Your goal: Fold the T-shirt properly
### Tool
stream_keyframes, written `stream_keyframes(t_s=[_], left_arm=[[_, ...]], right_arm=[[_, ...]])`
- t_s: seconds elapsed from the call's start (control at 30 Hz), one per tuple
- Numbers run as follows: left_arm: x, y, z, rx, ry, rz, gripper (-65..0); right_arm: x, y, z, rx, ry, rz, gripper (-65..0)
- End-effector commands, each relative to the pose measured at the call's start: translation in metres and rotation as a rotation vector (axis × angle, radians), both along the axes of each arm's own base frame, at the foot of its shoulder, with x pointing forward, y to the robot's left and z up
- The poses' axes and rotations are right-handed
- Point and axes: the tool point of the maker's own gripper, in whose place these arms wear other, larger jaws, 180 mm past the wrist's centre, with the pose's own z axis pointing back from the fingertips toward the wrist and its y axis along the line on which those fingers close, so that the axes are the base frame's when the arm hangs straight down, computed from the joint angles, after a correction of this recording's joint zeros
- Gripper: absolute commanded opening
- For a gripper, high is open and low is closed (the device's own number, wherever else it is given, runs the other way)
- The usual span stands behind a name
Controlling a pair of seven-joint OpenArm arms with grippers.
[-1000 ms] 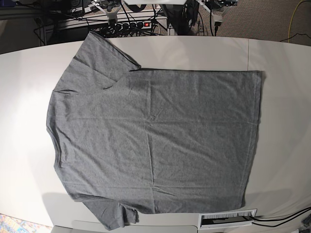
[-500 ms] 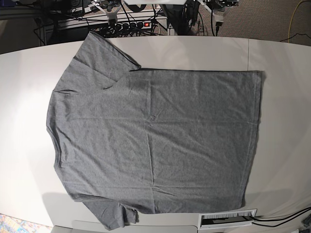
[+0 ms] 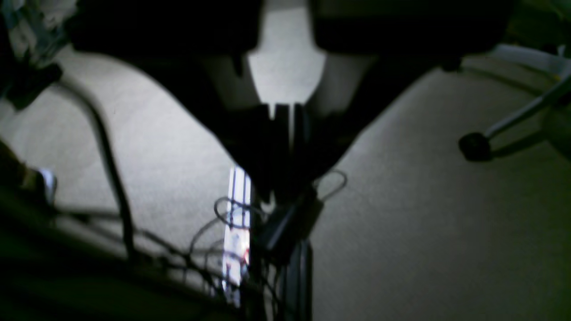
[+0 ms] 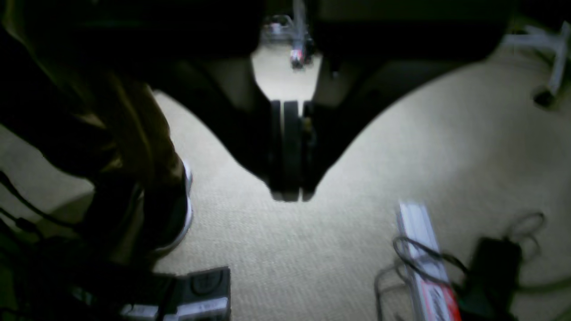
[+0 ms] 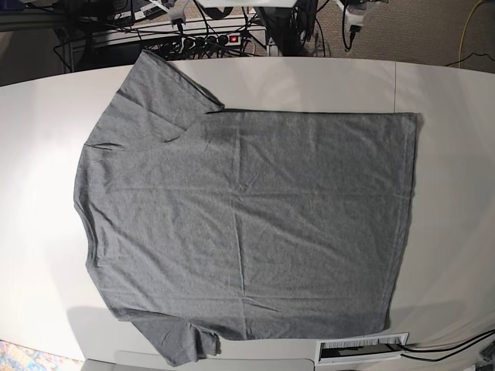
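The heather-grey T-shirt (image 5: pixel 247 224) lies spread flat on the white table (image 5: pixel 448 154). Its collar end is to the left and its hem to the right. One sleeve points to the back left, the other to the front left. Light wrinkles cross the body. Neither gripper shows over the table in the base view. My left gripper (image 3: pixel 279 187) is shut and empty, hanging over carpet floor. My right gripper (image 4: pixel 287 191) is shut and empty too, also over carpet. The T-shirt does not show in either wrist view.
A white slotted bar (image 5: pixel 362 348) lies at the table's front edge with cables (image 5: pixel 456 352) beside it. A power strip (image 5: pixel 209 39) and wires lie behind the table. A chair caster (image 3: pixel 475 146), a shoe (image 4: pixel 178 214) and an aluminium rail (image 4: pixel 419 249) are on the floor.
The T-shirt has not moved. The white arm parts at the top edge of the base view have shifted slightly further out of view.
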Motion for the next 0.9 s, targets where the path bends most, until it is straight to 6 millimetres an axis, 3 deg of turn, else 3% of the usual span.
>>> stream_keyframes(t_s=[0.0, 0.47, 0.67, 0.87], left_arm=[[-0.005, 0.003, 0.002, -0.006, -0.004, -0.009, -65.0], [-0.050, 0.061, 0.041, 0.047, -0.042, -0.065, -65.0], [-0.066, 0.070, 0.079, -0.026, -0.073, -0.127, -65.0], [-0.067, 0.072, 0.124, -0.058, -0.139, -0.262, -65.0]], right_arm=[[-0.005, -0.007, 0.003, -0.006, 0.003, 0.003, -65.0], [-0.032, -0.060, 0.049, -0.063, 0.008, 0.116, -65.0], [-0.032, -0.082, 0.085, -0.072, -0.025, 0.237, -65.0], [-0.023, -0.086, 0.127, -0.082, -0.075, 0.473, -65.0]])
